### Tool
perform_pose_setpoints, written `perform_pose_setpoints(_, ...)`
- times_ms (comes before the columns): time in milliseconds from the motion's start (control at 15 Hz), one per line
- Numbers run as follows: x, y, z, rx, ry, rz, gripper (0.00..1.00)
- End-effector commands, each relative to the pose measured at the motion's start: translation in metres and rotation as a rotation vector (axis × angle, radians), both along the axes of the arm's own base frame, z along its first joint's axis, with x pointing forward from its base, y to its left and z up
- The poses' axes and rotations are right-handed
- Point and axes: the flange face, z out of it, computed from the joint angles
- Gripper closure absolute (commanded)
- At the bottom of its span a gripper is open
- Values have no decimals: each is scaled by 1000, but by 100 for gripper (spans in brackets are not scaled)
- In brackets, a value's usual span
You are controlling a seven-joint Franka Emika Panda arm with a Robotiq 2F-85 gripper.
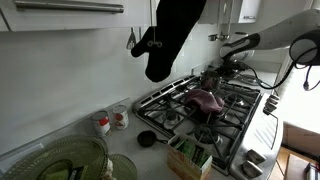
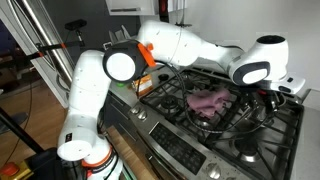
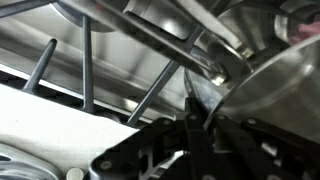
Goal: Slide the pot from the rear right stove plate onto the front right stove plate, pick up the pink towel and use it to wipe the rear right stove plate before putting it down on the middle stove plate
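The steel pot point(image 3: 270, 80) fills the upper right of the wrist view, seen very close over the stove grate point(image 3: 85, 70). My gripper point(image 3: 200, 118) is shut on the pot's rim, one finger on each side of the wall. In an exterior view the gripper point(image 1: 228, 68) is at the pot point(image 1: 212, 76) on the rear of the stove. The pink towel point(image 1: 205, 100) lies crumpled on the middle grates and also shows in the other exterior view point(image 2: 208, 100), just beside the gripper point(image 2: 270, 96). The pot itself is mostly hidden there.
A black oven mitt point(image 1: 165, 40) hangs on the wall above the stove. A small black pan point(image 1: 147, 139), two tin cans point(image 1: 110, 122), glass bowls point(image 1: 70, 160) and a box point(image 1: 190, 158) stand on the counter beside the stove. The stove's front knobs point(image 2: 215, 160) face the room.
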Motion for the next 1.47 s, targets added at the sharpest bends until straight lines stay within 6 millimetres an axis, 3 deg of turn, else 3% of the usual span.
perform_pose_setpoints(0,-13,-13,0,16,40,-31,99)
perform_pose_setpoints(333,-28,-20,-2,23,73,-41,99)
perform_pose_setpoints(933,-61,-11,-13,7,167,33,99)
perform_pose_setpoints(1400,-103,-17,-23,-3,232,40,99)
